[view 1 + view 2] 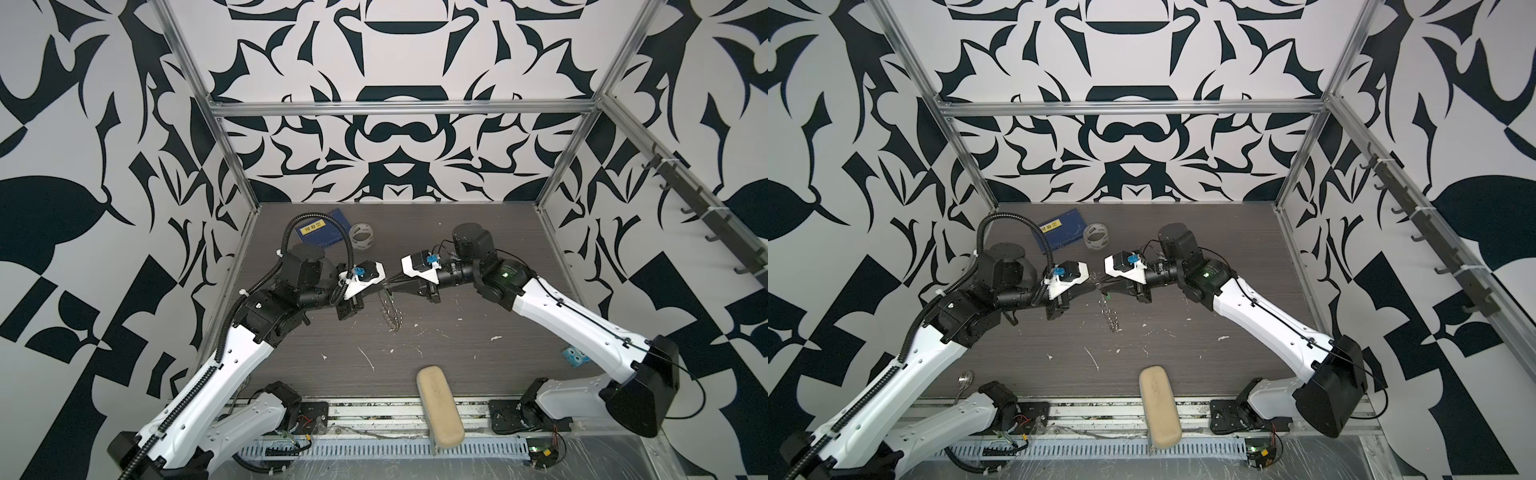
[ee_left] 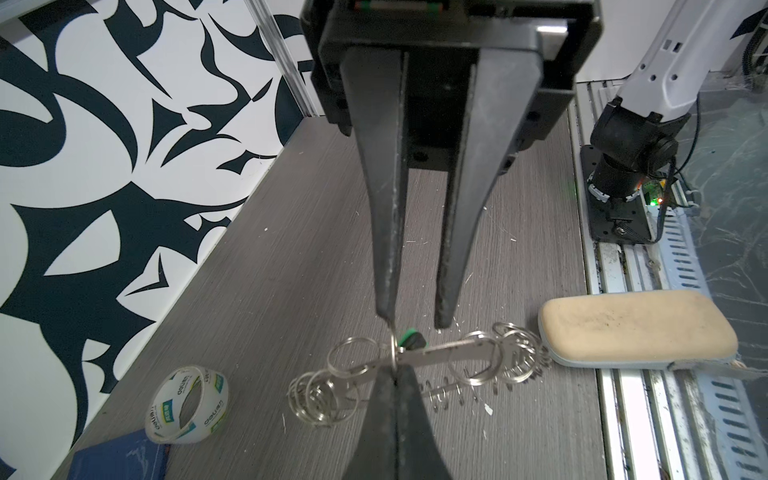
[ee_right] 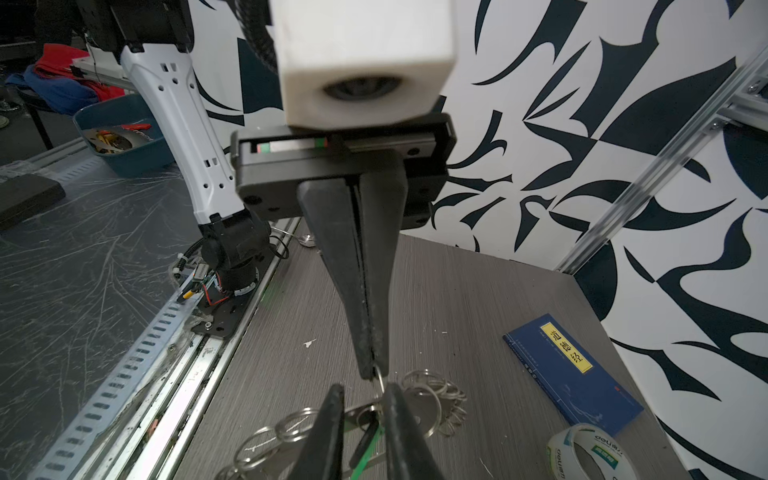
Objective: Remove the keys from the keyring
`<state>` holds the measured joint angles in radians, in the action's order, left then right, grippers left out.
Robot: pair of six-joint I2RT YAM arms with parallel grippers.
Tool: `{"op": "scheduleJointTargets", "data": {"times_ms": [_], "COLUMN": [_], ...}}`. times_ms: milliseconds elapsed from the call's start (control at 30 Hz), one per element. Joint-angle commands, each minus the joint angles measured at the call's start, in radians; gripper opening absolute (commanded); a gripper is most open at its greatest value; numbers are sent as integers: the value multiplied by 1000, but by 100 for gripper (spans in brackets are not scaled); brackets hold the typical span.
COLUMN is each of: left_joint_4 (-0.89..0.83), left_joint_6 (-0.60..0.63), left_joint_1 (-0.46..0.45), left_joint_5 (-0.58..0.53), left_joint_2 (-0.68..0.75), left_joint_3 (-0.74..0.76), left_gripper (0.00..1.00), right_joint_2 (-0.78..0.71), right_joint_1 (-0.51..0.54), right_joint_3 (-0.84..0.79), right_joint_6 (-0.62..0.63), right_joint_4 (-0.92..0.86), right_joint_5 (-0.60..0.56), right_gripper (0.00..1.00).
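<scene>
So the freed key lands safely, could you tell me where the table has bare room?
Best is the bare table between the keyring and the beige case; the back right corner is bare too. Crowded: the middle, where the left hand and right hand meet at the keyring, and back left by the blue book and tape roll.

Green keys (image 2: 410,335), silver keyring (image 2: 440,351), navy book (image 3: 582,386), black-and-white patterned walls (image 1: 415,58).

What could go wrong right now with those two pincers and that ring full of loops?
1. The left pincer holds the keyring by just one thin wire loop. That loop might slip out, and the ring would drop.
2. The right pincer has its jaws apart on either side of the small green key. It could close on nearby loops instead.
</scene>
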<state>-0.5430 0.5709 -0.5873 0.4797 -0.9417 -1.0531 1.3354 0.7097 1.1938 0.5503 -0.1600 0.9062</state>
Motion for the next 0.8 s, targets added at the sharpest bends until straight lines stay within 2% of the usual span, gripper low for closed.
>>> {"op": "scheduleJointTargets", "data": {"times_ms": [0, 233, 433, 533, 667, 700, 767], "left_joint_4": [-15, -18, -19, -17, 1, 16, 50], "left_joint_6": [21, 27, 27, 27, 5, -18, -44], "left_joint_1": [3, 3, 3, 3, 3, 4, 4], "left_joint_5": [41, 44, 51, 53, 59, 50, 19], "left_joint_2": [6, 15, 15, 17, 23, 25, 44], "left_joint_3": [-7, -5, -7, -6, 0, 6, 26], "left_gripper": [0, 0, 0, 0, 0, 2, 25], "right_joint_2": [0, 25, 46, 48, 39, 30, -4], "right_joint_1": [9, 10, 20, 25, 26, 25, 24], "right_joint_3": [54, 69, 86, 86, 79, 65, -3], "right_joint_6": [15, 17, 39, 45, 52, 48, -19], "right_joint_4": [-6, -19, -53, -57, -52, -26, 121], "right_joint_5": [20, 20, 20, 22, 36, 46, 52], "right_gripper": [21, 21, 11, 0, 0, 0, 0]}}
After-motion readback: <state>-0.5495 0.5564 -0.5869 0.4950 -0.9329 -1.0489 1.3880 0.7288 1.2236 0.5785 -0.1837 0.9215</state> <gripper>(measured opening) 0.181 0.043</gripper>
